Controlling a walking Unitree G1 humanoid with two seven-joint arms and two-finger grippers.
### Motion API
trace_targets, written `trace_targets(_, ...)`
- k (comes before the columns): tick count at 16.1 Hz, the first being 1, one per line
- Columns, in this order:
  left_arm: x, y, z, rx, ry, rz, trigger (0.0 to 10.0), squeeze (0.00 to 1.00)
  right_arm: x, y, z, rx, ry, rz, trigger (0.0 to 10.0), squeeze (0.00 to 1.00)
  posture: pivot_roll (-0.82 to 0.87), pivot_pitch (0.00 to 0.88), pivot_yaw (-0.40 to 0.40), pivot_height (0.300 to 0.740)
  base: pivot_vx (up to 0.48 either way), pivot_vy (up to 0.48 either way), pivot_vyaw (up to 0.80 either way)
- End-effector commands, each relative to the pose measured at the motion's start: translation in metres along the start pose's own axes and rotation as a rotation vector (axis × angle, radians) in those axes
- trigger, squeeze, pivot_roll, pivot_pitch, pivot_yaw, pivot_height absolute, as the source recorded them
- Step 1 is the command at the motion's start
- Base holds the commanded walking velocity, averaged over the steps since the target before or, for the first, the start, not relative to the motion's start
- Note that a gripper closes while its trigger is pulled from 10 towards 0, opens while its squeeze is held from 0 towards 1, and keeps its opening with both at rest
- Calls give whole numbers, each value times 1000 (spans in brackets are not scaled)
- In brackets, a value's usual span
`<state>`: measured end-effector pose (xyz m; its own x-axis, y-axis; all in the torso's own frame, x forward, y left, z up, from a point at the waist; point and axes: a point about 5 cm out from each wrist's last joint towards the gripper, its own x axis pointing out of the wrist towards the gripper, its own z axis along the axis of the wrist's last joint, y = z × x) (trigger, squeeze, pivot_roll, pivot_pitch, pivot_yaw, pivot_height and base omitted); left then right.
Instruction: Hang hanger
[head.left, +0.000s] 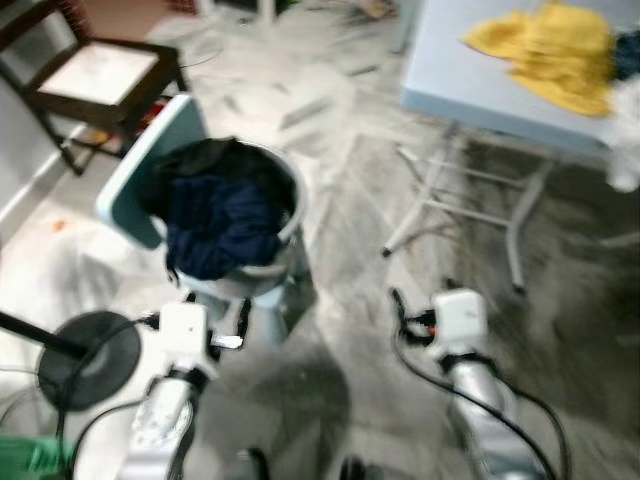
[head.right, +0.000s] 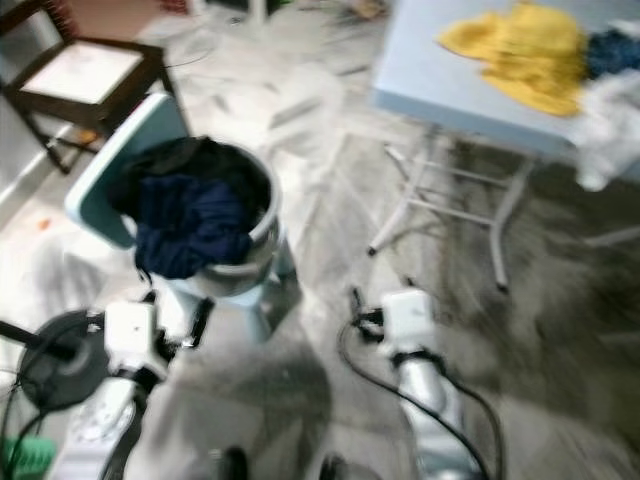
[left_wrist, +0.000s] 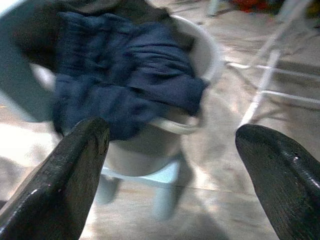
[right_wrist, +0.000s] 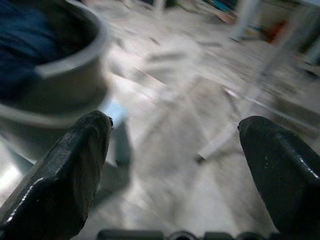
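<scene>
Left gripper (left_wrist: 170, 175) spread before blurred navy clothes (left_wrist: 120, 85); bucket (right_wrist: 65, 75).

The floor (head.left: 350, 200) looks like smooth grey-veined stone with a dull sheen. A smooth plastic bucket (head.left: 285, 235) holds soft, matt navy cloth (head.left: 225, 225), sitting on a pale blue plastic stool (head.left: 150, 170). The chair (head.left: 95, 75) has a dark wooden frame. The worktop (head.left: 480, 80) has a smooth pale blue surface on white metal legs (head.left: 450, 190), with matt yellow cloth (head.left: 555, 50) on it. The left hand (left_wrist: 172, 175) has black, faintly glossy fingers (left_wrist: 65, 175).
</scene>
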<state>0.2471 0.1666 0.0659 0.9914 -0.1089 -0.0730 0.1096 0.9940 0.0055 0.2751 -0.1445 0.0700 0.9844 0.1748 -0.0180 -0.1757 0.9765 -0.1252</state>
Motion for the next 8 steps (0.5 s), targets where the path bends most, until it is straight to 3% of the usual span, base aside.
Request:
trace_targets(1,-1,-5,1,-11,3,-15,10000,0,-5,-8,-4,-7,17,-20,10000,0,1,212,-60,740,315,0,0)
trace_targets(4,-1,-5,2,-14,13,-14,10000,0,-5,-10,-5,-11,22,-21,10000,0,3,211,-59,740,315,0,0)
trace_targets(8,-2,-4,2,-18,20,-13,10000,0,-5,-8,-7,-8,28,-16,10000,0,7,211,-57,740,291,292,0)
